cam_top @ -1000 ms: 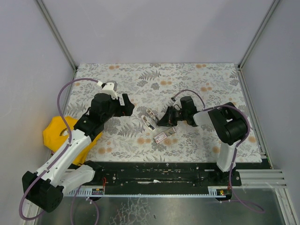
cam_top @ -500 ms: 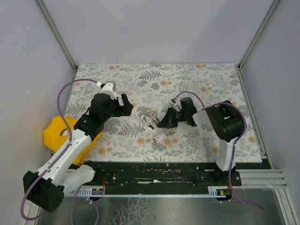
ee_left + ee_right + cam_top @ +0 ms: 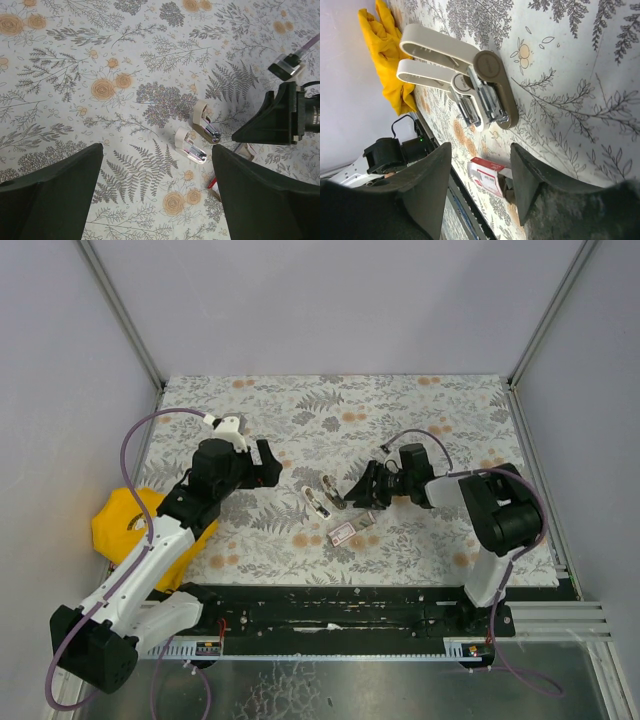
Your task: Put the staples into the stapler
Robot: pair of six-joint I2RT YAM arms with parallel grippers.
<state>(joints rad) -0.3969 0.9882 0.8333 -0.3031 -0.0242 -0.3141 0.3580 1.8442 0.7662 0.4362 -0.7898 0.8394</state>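
Right gripper rightward; staples near jaws

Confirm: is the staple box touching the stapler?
Apart. The top view shows the staple box lying clear of the stapler, with a strip of flowered cloth between them; the right wrist view shows the same gap.

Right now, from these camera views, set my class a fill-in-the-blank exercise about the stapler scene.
1. The stapler lies hinged ___, its two arms spread apart.
2. The ___ arm's end effector is the one nearest the stapler.
3. The crumpled cloth beside the left arm is ___.

Missing words: open; right; yellow
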